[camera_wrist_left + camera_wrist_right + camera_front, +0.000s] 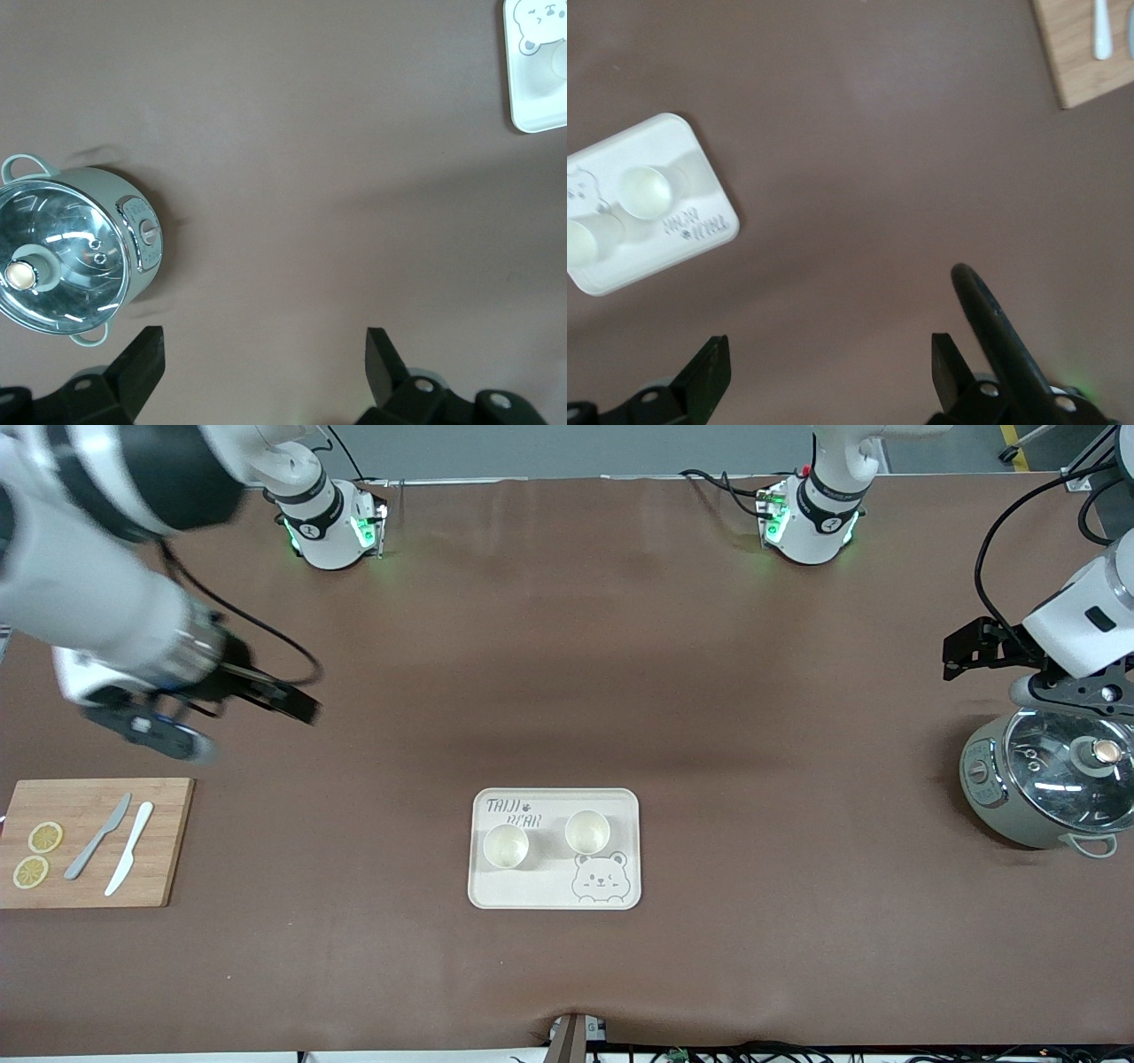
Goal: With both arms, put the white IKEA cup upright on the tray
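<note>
1. Two small white round cups stand upright, mouths up, on the flat cream rectangular tray (554, 895) with its raised rim, grey lettering and bear-face drawing; one cup (506, 845) sits toward the right arm's end, the other cup (587, 831) toward the left arm's end, just beside the bear, and the two are apart
2. Judged from this, the placing looks done: both cups rest on the tray and nothing is held
3. The cups look light, stiff and smooth-walled, likely slippery and breakable; a pinch across the rim, one finger inside and one outside, seems the surest hold
4. Both cups appear empty
5. The grey-green electric pot (1036, 784) with its glass lid shut stands at the left arm's end; what is inside cannot be told
6. The wooden cutting board (159, 841) at the right arm's end carries two lemon slices (37, 854) and two knives (115, 846)
7. The right gripper (297, 704) hangs over bare table near the board, fingers apart, holding nothing
8. The left gripper (961, 655) waits over the table beside the pot, fingers apart and empty
</note>
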Motion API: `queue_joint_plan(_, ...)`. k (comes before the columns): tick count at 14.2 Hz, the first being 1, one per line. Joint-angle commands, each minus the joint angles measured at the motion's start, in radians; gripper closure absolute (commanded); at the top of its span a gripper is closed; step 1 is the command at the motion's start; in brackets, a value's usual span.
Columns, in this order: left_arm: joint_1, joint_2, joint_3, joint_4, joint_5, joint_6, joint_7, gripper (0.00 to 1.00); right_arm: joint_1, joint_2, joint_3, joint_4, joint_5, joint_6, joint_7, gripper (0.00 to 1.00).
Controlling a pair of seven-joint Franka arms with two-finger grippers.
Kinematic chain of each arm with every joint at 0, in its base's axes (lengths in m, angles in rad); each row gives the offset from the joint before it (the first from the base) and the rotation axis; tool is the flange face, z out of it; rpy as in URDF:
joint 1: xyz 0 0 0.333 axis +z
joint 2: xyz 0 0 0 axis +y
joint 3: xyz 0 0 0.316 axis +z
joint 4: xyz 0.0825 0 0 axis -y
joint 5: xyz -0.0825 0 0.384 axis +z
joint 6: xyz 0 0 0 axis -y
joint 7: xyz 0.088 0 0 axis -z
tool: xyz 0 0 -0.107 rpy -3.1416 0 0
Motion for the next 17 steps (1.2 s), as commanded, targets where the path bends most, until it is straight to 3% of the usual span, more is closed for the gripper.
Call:
queue_joint_plan(1,0.004,-0.006,-0.006,0.001,0.024,0.006,0.015,0.0,-0.166,-0.053,0.017,-0.06,0.014,-0.029,-0.267,0.0)
queue_joint_plan(4,0.004,-0.006,-0.006,0.001,0.024,0.006,0.015,0.0,-0.27,-0.044,0.016,-0.081,0.003,0.06,-0.428,0.0)
queue_joint_plan(9,0.006,-0.006,-0.006,0.001,0.024,0.009,0.015,0.0,-0.283,-0.041,0.017,-0.21,-0.069,0.292,-0.492,0.0)
queue_joint_plan(17,0.006,-0.006,-0.006,0.001,0.024,0.009,0.015,0.0,-0.298,0.014,0.017,-0.209,-0.07,0.376,-0.5,0.0)
